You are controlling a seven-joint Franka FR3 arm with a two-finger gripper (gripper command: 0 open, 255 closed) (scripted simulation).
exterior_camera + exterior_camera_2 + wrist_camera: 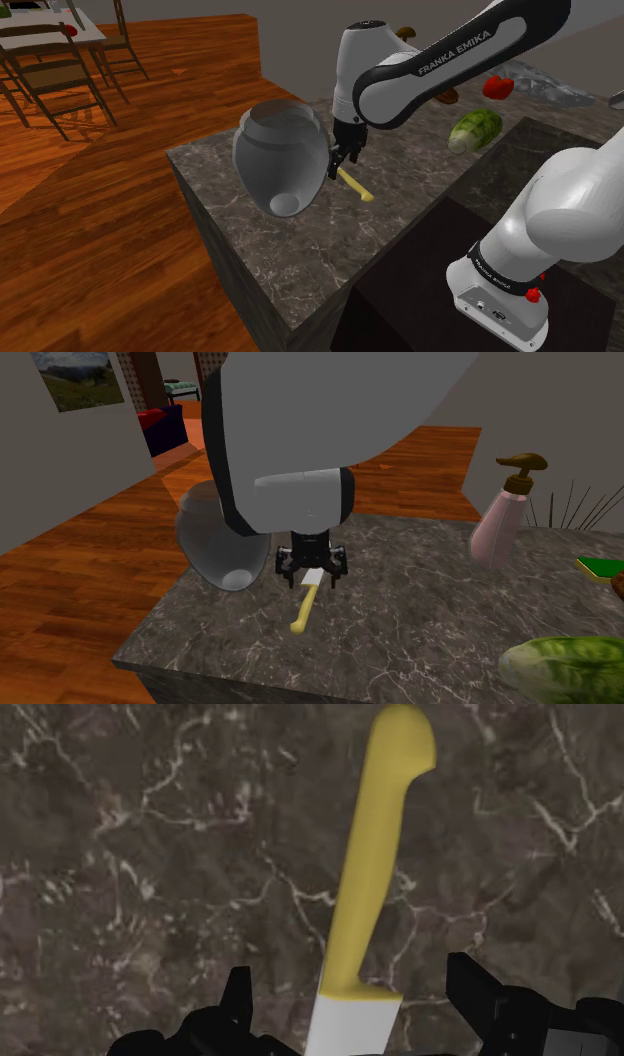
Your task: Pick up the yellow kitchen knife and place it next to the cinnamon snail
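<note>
The yellow-handled knife [357,186] lies flat on the dark marble counter [300,250], its white blade [350,1026] pointing toward the gripper. My gripper [343,160] hangs low over the blade end, next to the grey pot. In the second exterior view the gripper [312,574] straddles the blade while the handle [304,614] sticks out toward the counter's front edge. In the wrist view the gripper [350,969] is open, with a gap on each side of the blade. A small brown thing [448,96] peeks from behind the forearm; I cannot tell what it is.
A large grey pot [280,155] stands upright close beside the gripper. A green lettuce [474,130] and a red pepper [497,87] sit farther along the counter. A pink pump bottle [503,517] stands at the back. The counter drops to wooden floor [120,250].
</note>
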